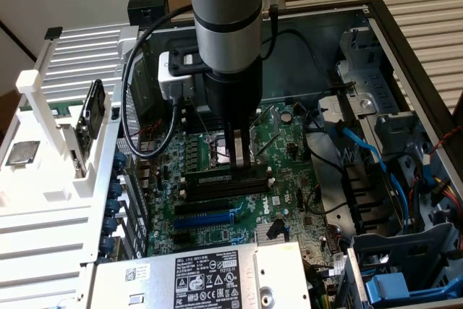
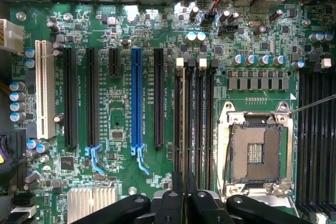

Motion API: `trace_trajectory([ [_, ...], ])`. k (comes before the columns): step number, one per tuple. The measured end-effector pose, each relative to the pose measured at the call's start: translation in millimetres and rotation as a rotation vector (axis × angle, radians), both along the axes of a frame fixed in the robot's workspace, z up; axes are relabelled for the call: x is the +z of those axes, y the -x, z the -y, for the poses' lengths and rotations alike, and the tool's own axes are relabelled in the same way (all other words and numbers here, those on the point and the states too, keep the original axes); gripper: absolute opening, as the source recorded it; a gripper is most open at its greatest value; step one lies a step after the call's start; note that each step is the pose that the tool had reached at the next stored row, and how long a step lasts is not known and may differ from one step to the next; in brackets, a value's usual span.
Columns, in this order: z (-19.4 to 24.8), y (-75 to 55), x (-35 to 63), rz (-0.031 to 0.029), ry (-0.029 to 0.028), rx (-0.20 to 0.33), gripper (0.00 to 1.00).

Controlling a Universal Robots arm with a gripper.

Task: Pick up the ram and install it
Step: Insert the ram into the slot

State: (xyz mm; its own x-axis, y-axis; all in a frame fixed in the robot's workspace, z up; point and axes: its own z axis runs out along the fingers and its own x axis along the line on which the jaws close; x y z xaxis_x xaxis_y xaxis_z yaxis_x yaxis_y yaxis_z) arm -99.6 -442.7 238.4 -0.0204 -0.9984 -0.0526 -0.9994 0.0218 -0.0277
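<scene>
Green motherboard point(image 1: 286, 139) lies beside a Dell-labelled power supply point(image 1: 210, 273), the claw point(image 1: 241, 164) pinched narrow over black memory slots point(image 1: 213, 184).

- Ext. cam: set high outside the open case point(image 1: 405, 27), angled down onto the motherboard point(image 1: 289, 142); mid range.
- Wrist cam: aimed straight down past the gripper point(image 2: 184, 177); board seen flat, close up.
- Shared: memory slots point(image 1: 224, 182), CPU socket point(image 2: 257, 150).

white rack point(image 1: 43, 208) (silver chip point(image 1: 22, 152) atop)
</scene>
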Motion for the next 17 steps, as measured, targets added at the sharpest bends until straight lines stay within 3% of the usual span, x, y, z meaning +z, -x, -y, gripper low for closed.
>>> trace_trajectory([
  [8, 0.0, 1.8, -1.1, 0.0046, 0.0002, 0.0, 0.12],
  [12, 0.0, 2.0, -1.3, 0.02, 0.0001, 0.0, 0.12],
  [17, 0.2, 3.3, -1.4, 0.0205, 0.0003, 0.0, 0.12],
])
